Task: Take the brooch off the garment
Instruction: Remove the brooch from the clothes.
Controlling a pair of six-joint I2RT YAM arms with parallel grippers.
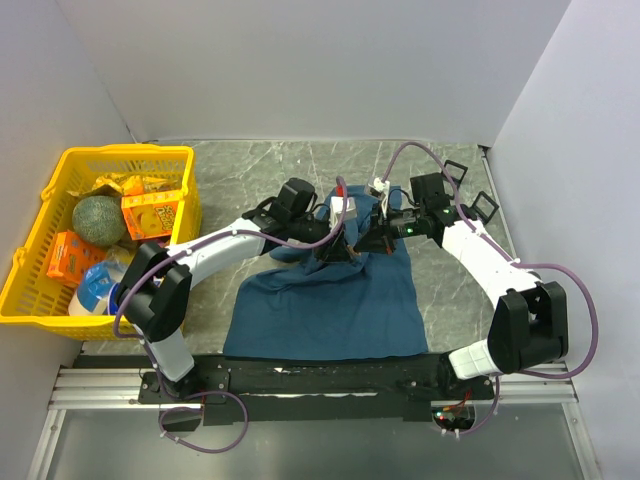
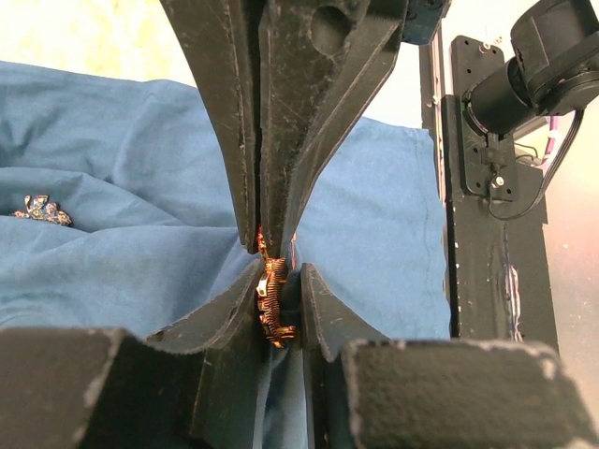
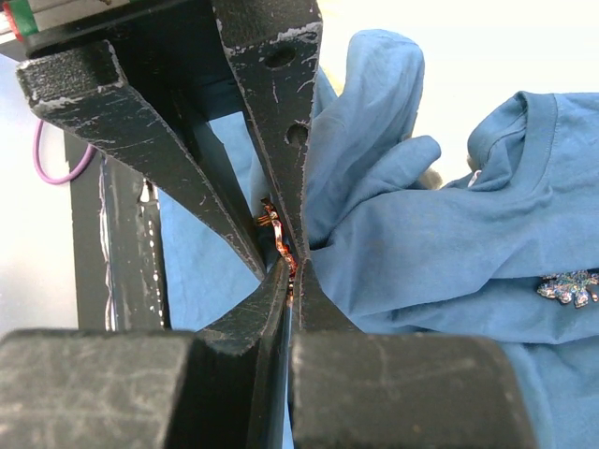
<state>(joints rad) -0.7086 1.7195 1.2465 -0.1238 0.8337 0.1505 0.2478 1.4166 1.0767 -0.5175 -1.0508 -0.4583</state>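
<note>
Garment [image 1: 330, 310] is spread on the table [image 1: 250, 170] just ahead of the arm bases, hem nearest them, with the upper part bunched where the two grippers meet.

Brooch [image 2: 274, 309], a copper-coloured coiled piece, is seen upright at that meeting point, against a raised fold of cloth. Whether it is pinned to the cloth cannot be told.

Left gripper [image 2: 281, 299]: jaws are closed narrowly on the brooch, one finger pressed to each side of it.

Right gripper [image 3: 288, 276]: jaws are shut tight, tips meeting those of the left gripper from the opposite side, at the brooch's upper end. Cloth is puckered against one finger. Whether cloth or metal is pinched between the tips cannot be told.

A second brooch [image 3: 568, 288], sparkling blue and purple, is noted lying flat on the garment below the collar, apart from both grippers.

A yellow basket [image 1: 60, 160] of groceries is noted at the table's left edge, apart from the garment.
</note>
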